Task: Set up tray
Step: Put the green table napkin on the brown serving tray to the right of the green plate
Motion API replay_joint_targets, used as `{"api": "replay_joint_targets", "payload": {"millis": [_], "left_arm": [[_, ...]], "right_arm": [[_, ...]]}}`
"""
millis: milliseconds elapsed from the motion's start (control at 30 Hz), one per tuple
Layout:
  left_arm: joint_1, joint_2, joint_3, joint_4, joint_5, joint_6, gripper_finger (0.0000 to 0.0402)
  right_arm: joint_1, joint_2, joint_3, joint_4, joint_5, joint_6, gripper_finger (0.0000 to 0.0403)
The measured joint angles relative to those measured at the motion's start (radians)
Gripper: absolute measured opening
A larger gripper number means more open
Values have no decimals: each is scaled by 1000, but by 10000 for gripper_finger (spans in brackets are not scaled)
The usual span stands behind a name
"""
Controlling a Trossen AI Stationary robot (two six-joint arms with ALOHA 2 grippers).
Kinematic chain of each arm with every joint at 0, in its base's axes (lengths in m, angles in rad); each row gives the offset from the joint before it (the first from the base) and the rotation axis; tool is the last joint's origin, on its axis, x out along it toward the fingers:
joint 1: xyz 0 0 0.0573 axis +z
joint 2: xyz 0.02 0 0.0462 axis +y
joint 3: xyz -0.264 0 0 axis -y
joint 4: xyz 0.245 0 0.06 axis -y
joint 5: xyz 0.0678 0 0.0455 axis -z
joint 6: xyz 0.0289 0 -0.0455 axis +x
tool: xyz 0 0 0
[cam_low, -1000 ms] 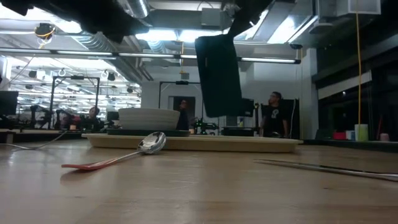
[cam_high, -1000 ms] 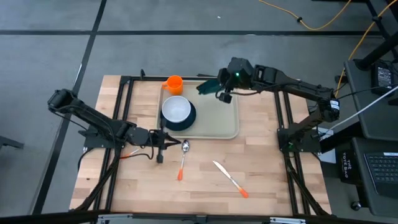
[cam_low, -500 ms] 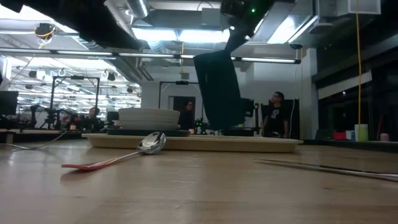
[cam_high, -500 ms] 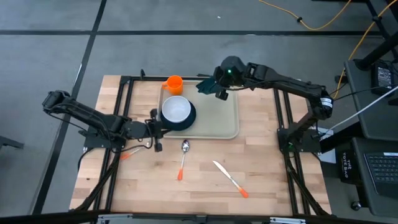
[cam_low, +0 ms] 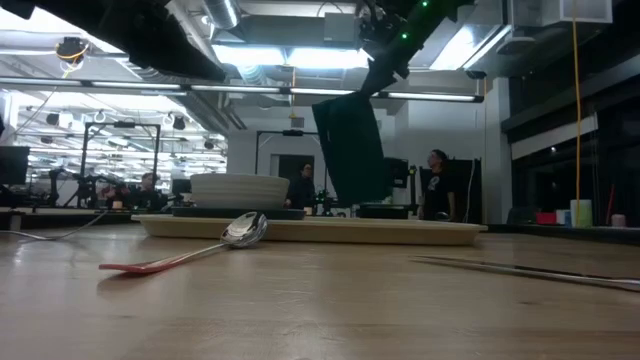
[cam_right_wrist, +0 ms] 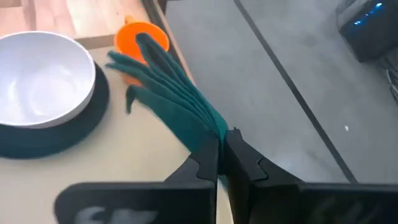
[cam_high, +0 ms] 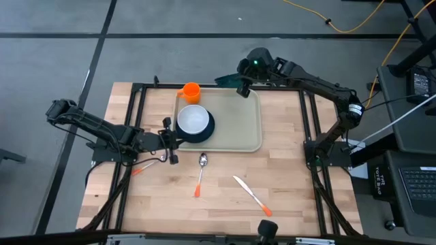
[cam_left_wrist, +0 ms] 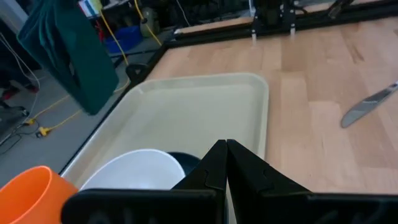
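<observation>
The beige tray point(cam_high: 235, 126) lies on the wooden table and carries a white bowl point(cam_high: 193, 120) on a dark round plate point(cam_high: 207, 129). An orange cup point(cam_high: 190, 92) stands at the tray's far left corner. My right gripper point(cam_high: 241, 83) hangs over the tray's far edge, shut on a dark green napkin point(cam_low: 350, 150). My left gripper point(cam_high: 170, 141) is shut and touches nothing, just left of the plate, near the tray's near left corner; its fingertips point(cam_left_wrist: 225, 152) point across the tray point(cam_left_wrist: 205, 106). My right gripper pinches the napkin's gathered upper end point(cam_right_wrist: 214, 129) between its two fingers, where several folds come together. The fingers slant downward from the table's right side. The napkin hangs below them in loose pleats point(cam_right_wrist: 161, 78), with its lower end point(cam_low: 360, 198) clear of the tray.
A spoon point(cam_high: 201, 171) with an orange handle and a knife point(cam_high: 251, 196) with an orange handle lie on the bare wood near the table's front. Black frame rails run along the table's left and right sides. People stand in the room behind the table.
My right gripper has carried the hanging napkin toward the table's far edge, from just inside the tray's far rim to over that rim. My left gripper has drawn away from the spoon toward the tray's near left corner, tipped up more level, and then kept still.
</observation>
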Motion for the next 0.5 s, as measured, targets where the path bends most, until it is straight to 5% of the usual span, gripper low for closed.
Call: {"api": "replay_joint_targets", "payload": {"millis": [500], "left_arm": [[0,0,0,47,1,44,4]], "right_arm": [[-4,18,-289,115,-100,31,13]]}}
